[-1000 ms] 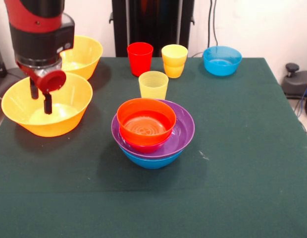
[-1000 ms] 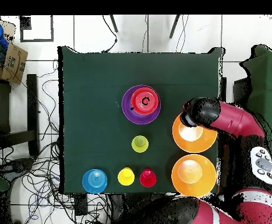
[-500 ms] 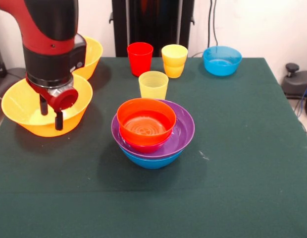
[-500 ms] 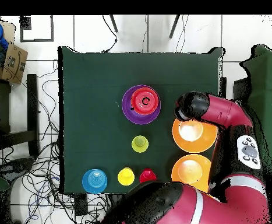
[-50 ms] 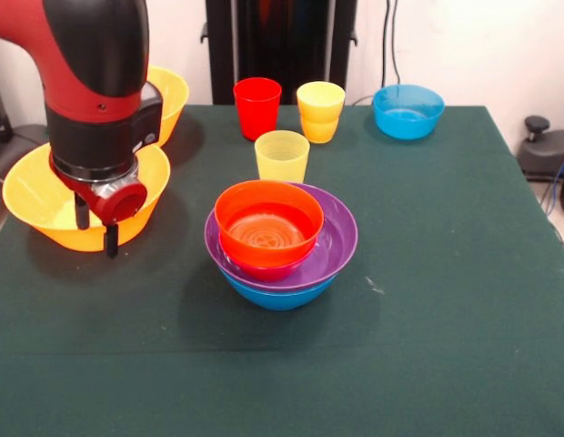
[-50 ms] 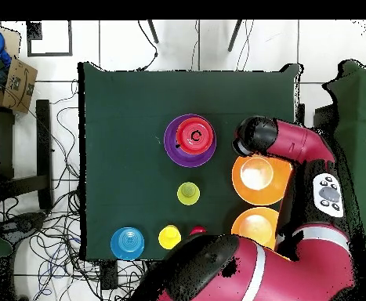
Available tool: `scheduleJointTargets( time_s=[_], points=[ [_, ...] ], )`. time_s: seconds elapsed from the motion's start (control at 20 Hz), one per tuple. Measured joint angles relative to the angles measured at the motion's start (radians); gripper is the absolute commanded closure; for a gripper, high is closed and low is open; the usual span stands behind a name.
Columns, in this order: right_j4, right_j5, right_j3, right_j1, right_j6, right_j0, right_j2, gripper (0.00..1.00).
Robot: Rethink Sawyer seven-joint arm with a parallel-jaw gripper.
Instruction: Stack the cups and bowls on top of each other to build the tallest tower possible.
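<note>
The tower (image 5: 280,238) stands mid-table: an orange-red bowl (image 5: 268,221) in a pink-red one, inside a wide purple bowl (image 5: 338,238) on a blue bowl (image 5: 277,296); from above the tower (image 6: 190,139) shows too. My gripper (image 5: 95,228) hangs open at the near rim of a large yellow-orange bowl (image 5: 36,196), one finger over its inside, the other in front of its wall. In the overhead view the arm's head covers the gripper beside that bowl (image 6: 260,179). The cups stand behind the tower: red (image 5: 257,107), two orange-yellow nested (image 5: 320,111), pale yellow (image 5: 282,157).
A second large yellow-orange bowl (image 5: 171,98) sits at the back left, partly behind the arm. A light-blue bowl (image 5: 407,111) is at the back right. Overhead, the arm's body hides part of the red cup (image 6: 197,231) and the second bowl (image 6: 255,226).
My gripper has moved from over the large bowl's middle toward its near rim and lower. Bowls and cups have stayed in place.
</note>
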Motion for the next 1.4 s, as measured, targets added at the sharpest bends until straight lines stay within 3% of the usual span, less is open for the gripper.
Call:
scheduleJointTargets(
  time_s=[1.4],
  points=[
    [0.011,0.038,-0.034,0.025,0.0,0.026,-0.065,0.0]
  ],
)
